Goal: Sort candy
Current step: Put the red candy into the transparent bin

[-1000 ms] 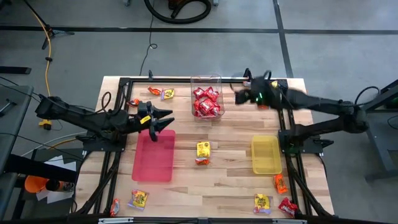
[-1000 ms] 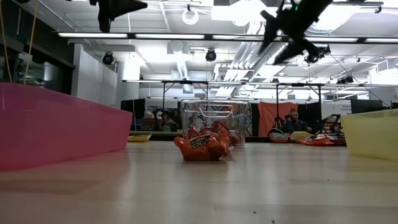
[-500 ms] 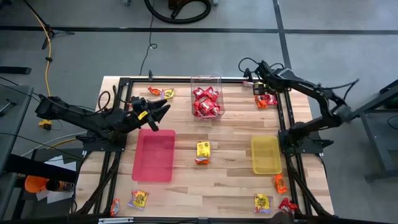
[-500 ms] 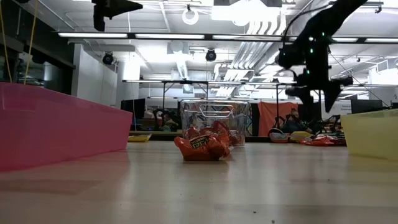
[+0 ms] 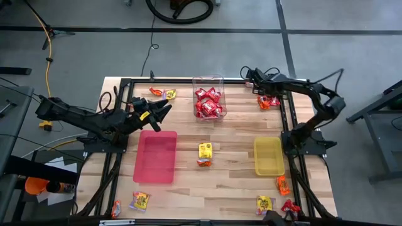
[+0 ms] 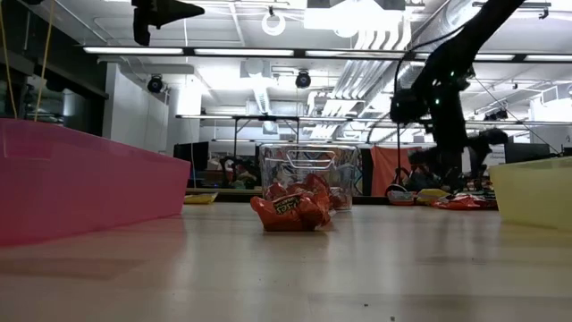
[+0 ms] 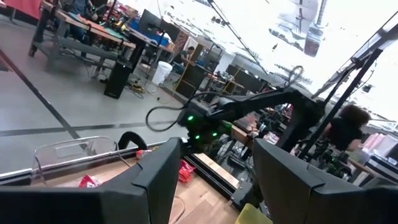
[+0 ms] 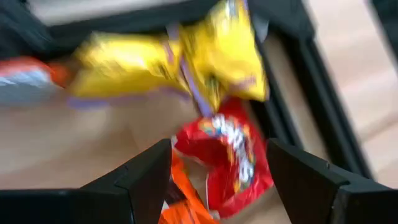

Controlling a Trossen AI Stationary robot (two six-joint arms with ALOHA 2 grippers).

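Candy packets lie scattered on the wooden table. A small heap of red, yellow and orange ones [image 5: 269, 100] lies at the far right corner. My right gripper [image 5: 264, 91] hangs open just above it, pointing steeply down. In the right wrist view a red packet [image 8: 231, 158] shows between the fingers, with yellow packets [image 8: 214, 56] beyond and an orange one [image 8: 186, 202] beside it. My left gripper [image 5: 160, 113] is open and held high over the far end of the pink tray [image 5: 155, 157], holding nothing.
A clear tub [image 5: 208, 99] with red packets stands at the far middle. The yellow tray [image 5: 268, 157] lies on the right. Loose packets lie at the centre [image 5: 205, 154], far left [image 5: 162, 93], near left [image 5: 139, 201] and near right [image 5: 284, 186]. Black frame rails [image 5: 286, 119] border the table.
My right gripper has swung from beside the tub toward the table's far right corner, dropped low and tipped downward over the candy heap. My left gripper has stayed in place and turned a little toward the far edge. Neither gripper's gap has changed.
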